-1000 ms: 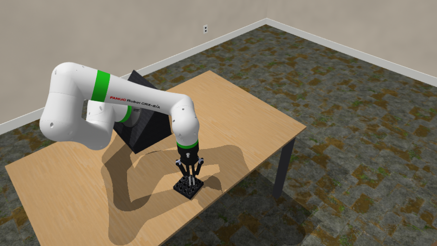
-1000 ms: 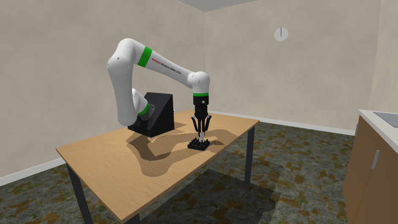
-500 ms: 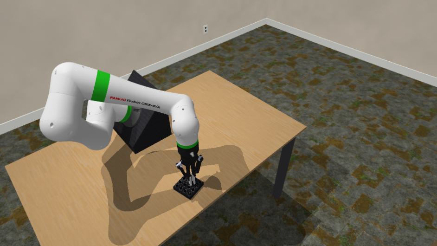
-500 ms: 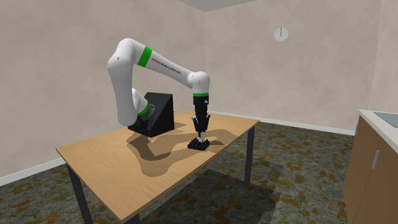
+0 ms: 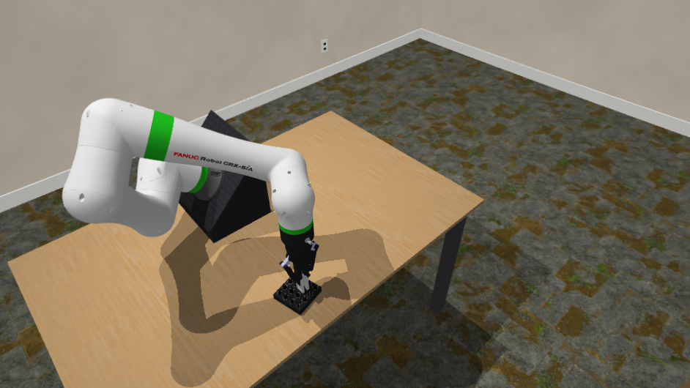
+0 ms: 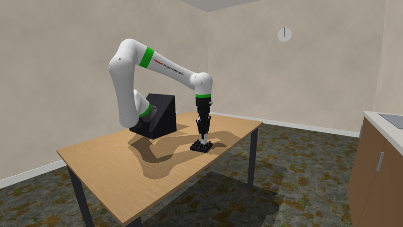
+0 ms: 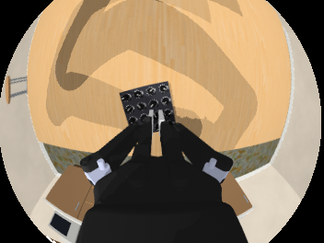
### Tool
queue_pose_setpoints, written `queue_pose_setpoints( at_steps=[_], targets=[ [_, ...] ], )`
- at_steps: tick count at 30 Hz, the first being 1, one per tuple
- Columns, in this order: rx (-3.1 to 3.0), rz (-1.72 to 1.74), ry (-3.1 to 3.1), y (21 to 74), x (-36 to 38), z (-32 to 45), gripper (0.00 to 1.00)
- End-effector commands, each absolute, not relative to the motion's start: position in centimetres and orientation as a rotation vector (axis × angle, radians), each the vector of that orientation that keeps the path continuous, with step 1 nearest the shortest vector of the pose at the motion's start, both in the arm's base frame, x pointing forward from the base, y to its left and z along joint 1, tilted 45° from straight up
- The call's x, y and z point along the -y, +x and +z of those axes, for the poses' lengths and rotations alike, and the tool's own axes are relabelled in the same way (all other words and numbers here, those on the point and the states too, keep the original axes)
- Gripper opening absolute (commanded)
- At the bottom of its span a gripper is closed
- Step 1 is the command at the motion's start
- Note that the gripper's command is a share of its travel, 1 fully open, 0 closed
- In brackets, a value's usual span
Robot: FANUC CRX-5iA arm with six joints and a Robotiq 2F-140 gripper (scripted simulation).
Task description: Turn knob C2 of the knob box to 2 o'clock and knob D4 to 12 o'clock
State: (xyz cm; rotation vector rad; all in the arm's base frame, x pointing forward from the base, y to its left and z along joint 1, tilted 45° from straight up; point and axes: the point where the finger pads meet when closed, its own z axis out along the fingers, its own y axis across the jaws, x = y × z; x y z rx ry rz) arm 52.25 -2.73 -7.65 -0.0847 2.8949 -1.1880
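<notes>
The knob box (image 5: 294,294) is a small black square block with several black knobs. It stands on the wooden table close to the front edge, and it also shows in the exterior view (image 6: 200,147) and in the wrist view (image 7: 149,106). My gripper (image 5: 301,284) points straight down onto the box, fingers drawn close together around one knob. In the wrist view the fingertips meet over a knob near the edge of the box nearest the camera. The knob names and white lines are too small to read, so I cannot tell which knob it is.
The arm's black wedge-shaped base (image 5: 231,192) stands on the table behind the box. The table's front edge (image 5: 347,308) runs just beyond the box. A brown cabinet (image 6: 374,169) stands off to the right, away from the table.
</notes>
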Motion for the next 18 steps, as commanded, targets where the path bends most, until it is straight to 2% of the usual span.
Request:
queue_pose_setpoints(
  at_steps=[1,18],
  targets=[
    [-2.913,-1.196,-0.171,52.25,2.72,-7.64,0.05],
    [-2.947,-1.213,-0.399,52.25,2.72,-7.64,0.05]
  ],
)
